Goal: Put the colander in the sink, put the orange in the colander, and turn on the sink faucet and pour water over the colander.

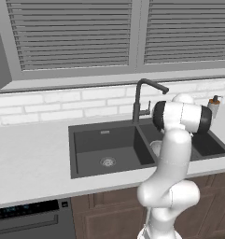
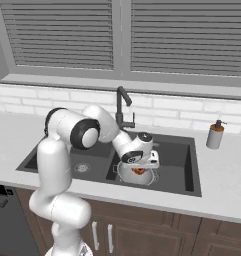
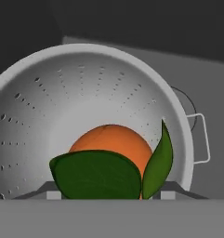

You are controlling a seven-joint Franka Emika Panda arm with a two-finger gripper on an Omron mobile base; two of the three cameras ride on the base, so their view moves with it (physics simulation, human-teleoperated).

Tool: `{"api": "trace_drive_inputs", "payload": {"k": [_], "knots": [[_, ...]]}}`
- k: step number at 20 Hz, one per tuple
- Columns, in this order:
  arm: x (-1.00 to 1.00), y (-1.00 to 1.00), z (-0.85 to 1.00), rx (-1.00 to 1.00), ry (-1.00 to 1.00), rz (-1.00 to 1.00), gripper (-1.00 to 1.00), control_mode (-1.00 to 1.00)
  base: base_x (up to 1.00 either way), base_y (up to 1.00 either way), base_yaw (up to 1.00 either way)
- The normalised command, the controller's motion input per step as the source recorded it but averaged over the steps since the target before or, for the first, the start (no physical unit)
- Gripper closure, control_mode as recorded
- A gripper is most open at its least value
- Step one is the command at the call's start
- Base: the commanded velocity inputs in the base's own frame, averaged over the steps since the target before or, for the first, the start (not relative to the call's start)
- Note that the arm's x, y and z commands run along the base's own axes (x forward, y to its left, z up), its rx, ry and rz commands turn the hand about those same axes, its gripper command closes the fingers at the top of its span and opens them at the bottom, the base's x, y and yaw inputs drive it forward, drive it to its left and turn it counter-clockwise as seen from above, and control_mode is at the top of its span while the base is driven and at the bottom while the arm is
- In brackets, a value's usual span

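Observation:
A pale perforated colander (image 3: 85, 93) sits in the right basin of the dark grey sink (image 1: 104, 140), and its rim (image 2: 123, 176) shows under my hand. The orange (image 3: 113, 139), green leaves toward the camera, hangs just inside the bowl between my fingertips. My gripper (image 3: 108, 193) is shut on the orange (image 2: 138, 171) and points down into the colander (image 1: 155, 147). The dark faucet (image 1: 137, 100) stands behind the divider between the basins, its spout (image 2: 123, 95) bent toward the sink. No water runs from it.
A pale soap dispenser (image 2: 215, 135) stands on the counter right of the sink. The left basin (image 1: 108, 161) holds only its round drain. White counter runs along both sides, a brick backsplash and shuttered window behind. My arm reaches across the sink's front edge.

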Motion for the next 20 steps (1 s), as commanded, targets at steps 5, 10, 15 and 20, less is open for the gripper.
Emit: {"api": "trace_drive_inputs", "payload": {"k": [5,10,15,20], "knots": [[0.35,0.0,-0.44,-0.13,-0.03,0.0,-1.0,-1.0,0.0,0.0,0.0],[0.06,-0.03,0.0,0.0,-0.01,0.0,-1.0,-1.0,0.0,0.0,0.0],[-0.07,-0.11,0.64,0.02,-0.16,0.0,-1.0,-1.0,0.0,0.0,0.0],[-0.13,-0.12,0.77,0.01,-0.21,0.0,-1.0,-1.0,0.0,0.0,0.0]]}}
